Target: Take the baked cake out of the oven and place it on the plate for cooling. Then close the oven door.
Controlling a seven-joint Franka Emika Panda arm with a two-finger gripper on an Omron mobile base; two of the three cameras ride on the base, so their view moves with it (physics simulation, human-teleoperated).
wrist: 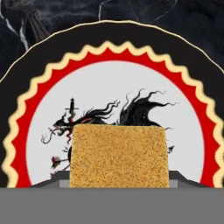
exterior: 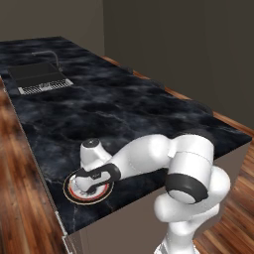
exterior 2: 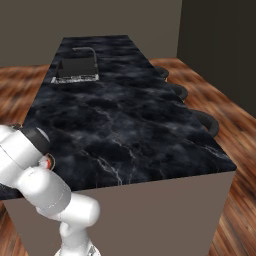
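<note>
Hand view: jaws hold the cake (wrist: 119, 155) over the dragon-painted plate (wrist: 39, 92); no readable writing.

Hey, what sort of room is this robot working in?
Most likely a home kitchen: a long black marble island counter with a built-in sink, wood flooring, and a decorated plate near the counter's edge.

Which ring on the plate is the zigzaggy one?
The cream-yellow ring on the plate. Its edge runs in little waves between the black outer band and the red ring; those two are plain.
</note>
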